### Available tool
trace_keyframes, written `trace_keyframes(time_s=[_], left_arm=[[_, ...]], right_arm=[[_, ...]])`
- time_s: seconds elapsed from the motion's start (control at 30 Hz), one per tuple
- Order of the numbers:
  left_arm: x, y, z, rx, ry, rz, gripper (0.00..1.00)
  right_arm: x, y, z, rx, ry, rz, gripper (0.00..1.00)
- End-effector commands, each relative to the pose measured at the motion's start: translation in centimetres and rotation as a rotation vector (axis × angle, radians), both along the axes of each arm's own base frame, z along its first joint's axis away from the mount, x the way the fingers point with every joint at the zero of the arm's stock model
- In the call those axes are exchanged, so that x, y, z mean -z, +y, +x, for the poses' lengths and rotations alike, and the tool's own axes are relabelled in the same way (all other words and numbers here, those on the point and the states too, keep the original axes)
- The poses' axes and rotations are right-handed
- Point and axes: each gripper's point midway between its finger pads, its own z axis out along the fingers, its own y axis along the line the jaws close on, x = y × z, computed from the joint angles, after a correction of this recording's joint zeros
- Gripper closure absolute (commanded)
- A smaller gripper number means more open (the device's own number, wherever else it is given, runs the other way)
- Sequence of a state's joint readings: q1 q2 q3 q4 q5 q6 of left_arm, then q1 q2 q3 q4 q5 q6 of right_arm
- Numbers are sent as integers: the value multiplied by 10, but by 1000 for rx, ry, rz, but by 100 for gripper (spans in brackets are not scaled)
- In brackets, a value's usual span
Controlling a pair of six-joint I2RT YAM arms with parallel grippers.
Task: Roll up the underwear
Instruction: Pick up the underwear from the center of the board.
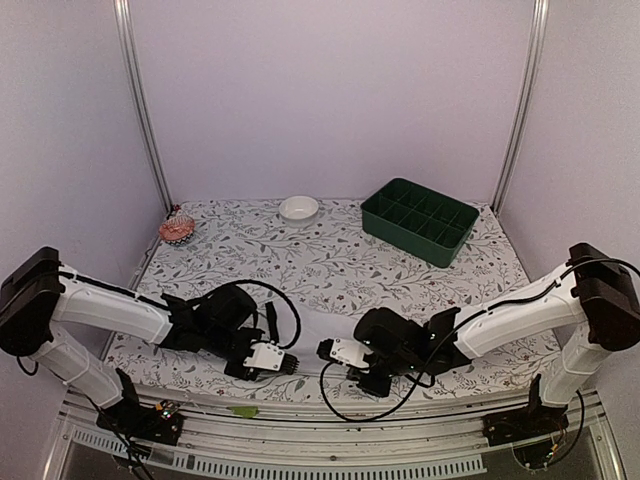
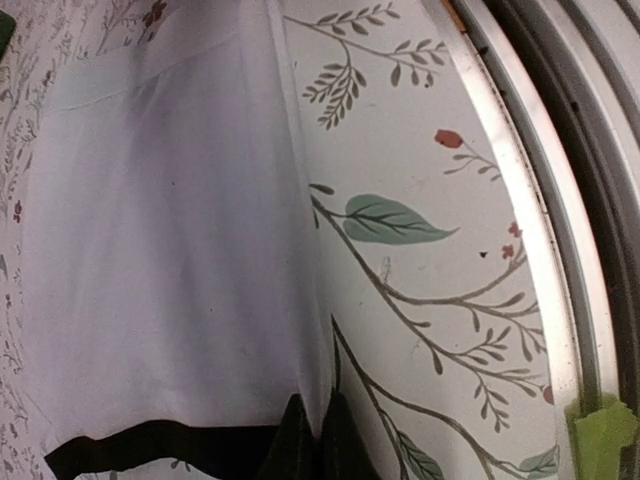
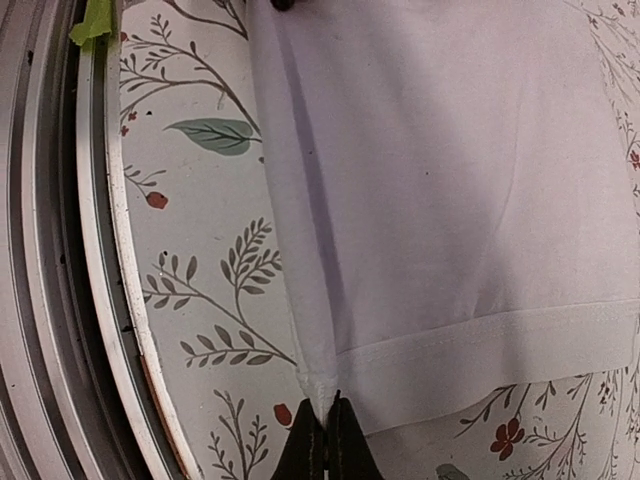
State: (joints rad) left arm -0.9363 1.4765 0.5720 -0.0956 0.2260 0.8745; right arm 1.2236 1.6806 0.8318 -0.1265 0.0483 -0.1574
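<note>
The underwear point(image 1: 312, 322) lies flat on the floral tablecloth near the front edge, between my two grippers. In the left wrist view its white fabric point(image 2: 160, 260) fills the left half, with the black waistband point(image 2: 150, 445) at the bottom. My left gripper point(image 2: 318, 440) is shut on the near edge of the fabric beside the waistband. In the right wrist view the white fabric point(image 3: 440, 170) ends in a stitched leg hem point(image 3: 480, 340). My right gripper point(image 3: 328, 435) is shut on the near corner of that hem. In the top view the left gripper point(image 1: 291, 366) and the right gripper point(image 1: 322, 350) sit close together.
A green compartment tray point(image 1: 419, 221) stands at the back right. A small white bowl point(image 1: 299, 208) is at the back middle, a pinkish round object point(image 1: 177, 229) at the back left. The table's metal front rail point(image 2: 545, 220) runs just beside both grippers, with green tape point(image 2: 603, 432) on it.
</note>
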Motion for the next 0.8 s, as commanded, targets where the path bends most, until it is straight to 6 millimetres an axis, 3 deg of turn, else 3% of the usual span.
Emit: trace_keyframes(time_s=[0.0,0.33,0.53,0.77], left_arm=[[-8,8,-23,45,53,4,100],[-25,-4,-31,51,135,-23,100],[-47,-4,-11,-6,161,-77,100],[-51,-10,16,-59,125,-93,100]], right_arm=[[-9,-6,-2,11,13,20,100],[-22,4,-9,-24,43,73,100],[-38,-1,5,25,48,118,100],[-44,0,29,60,33,124,100]])
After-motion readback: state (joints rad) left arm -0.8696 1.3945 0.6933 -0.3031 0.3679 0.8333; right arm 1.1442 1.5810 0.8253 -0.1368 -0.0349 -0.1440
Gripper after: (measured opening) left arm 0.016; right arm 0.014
